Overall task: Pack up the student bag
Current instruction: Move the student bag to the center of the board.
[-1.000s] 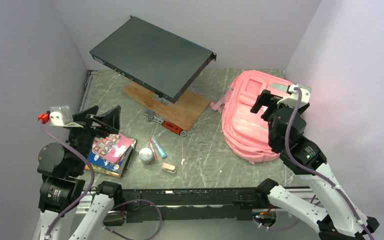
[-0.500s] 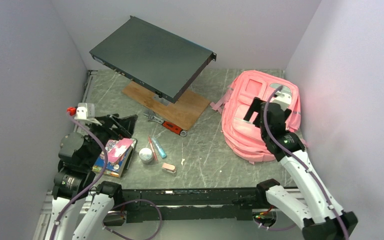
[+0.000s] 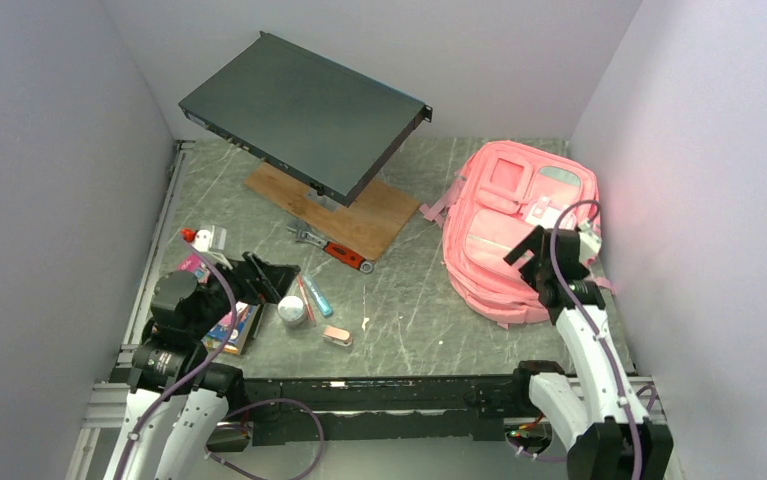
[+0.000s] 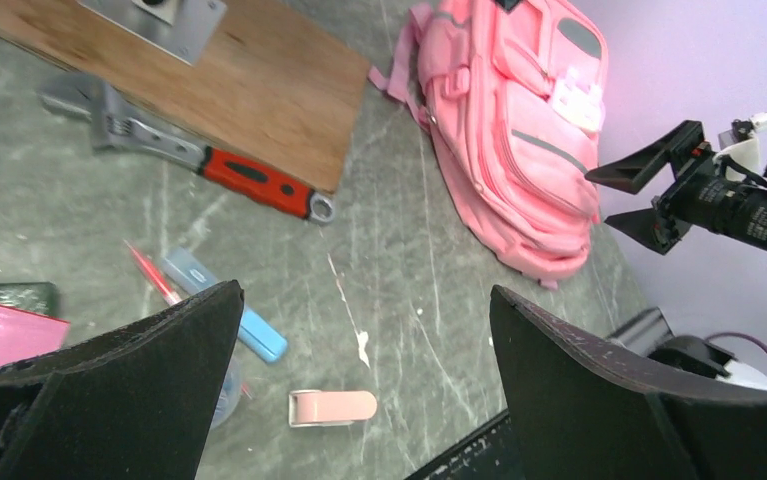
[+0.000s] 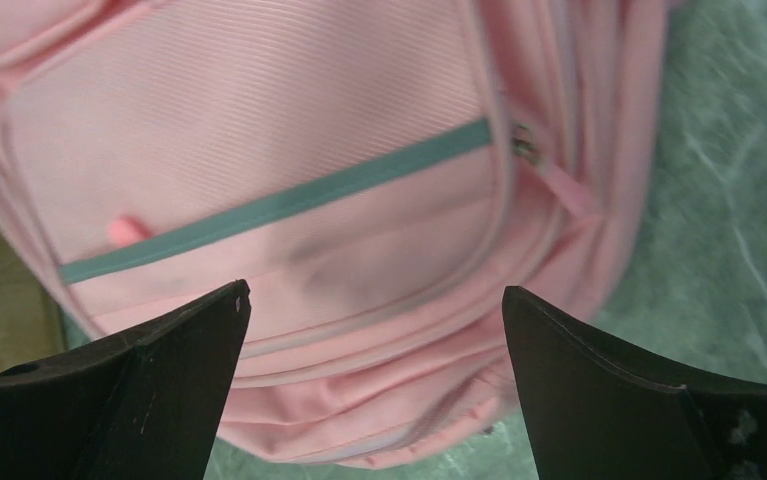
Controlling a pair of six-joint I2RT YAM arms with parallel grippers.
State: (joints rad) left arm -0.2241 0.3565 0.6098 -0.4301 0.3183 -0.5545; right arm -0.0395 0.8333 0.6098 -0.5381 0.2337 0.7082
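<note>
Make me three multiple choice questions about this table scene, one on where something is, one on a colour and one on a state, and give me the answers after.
1. Where on the table does the student bag lie?
A. left side
B. right side
C. centre

2. What colour is the handle of the wrench?
A. blue
B. yellow
C. red

3. What state is the right gripper in?
A. open, holding nothing
B. shut on a strap
C. shut on a pen

Answers:
1 B: the top view shows it at the right.
2 C: the grip is red in the top and left wrist views.
3 A: the right wrist view shows its fingers spread wide above the bag, with nothing between them.
</note>
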